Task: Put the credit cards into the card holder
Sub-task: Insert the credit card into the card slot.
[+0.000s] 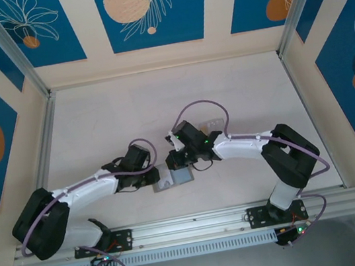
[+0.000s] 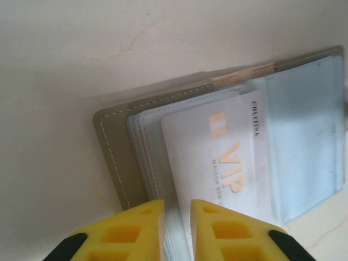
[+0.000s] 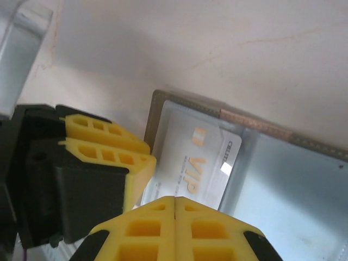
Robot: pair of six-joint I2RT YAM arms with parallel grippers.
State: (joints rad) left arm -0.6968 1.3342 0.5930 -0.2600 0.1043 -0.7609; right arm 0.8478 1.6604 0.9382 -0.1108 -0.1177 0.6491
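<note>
Left wrist view: the card holder [image 2: 117,152] lies open on the bench [image 2: 65,65]. Its cover edge and pale sleeves reach right up to the left gripper [image 2: 176,209], whose yellow fingers stand a narrow slot apart over the sleeve edge. Whether they pinch it I cannot tell. A white VIP card [image 2: 217,157] sits part-way inside a sleeve pocket. In the right wrist view the right gripper [image 3: 174,204] is closed nearly finger to finger, most likely on something thin, its tips at the card's near edge and the left gripper just beside it. From the top view, bare bench surrounds the holder, and a clear box [image 1: 211,124] lies just beyond.
</note>
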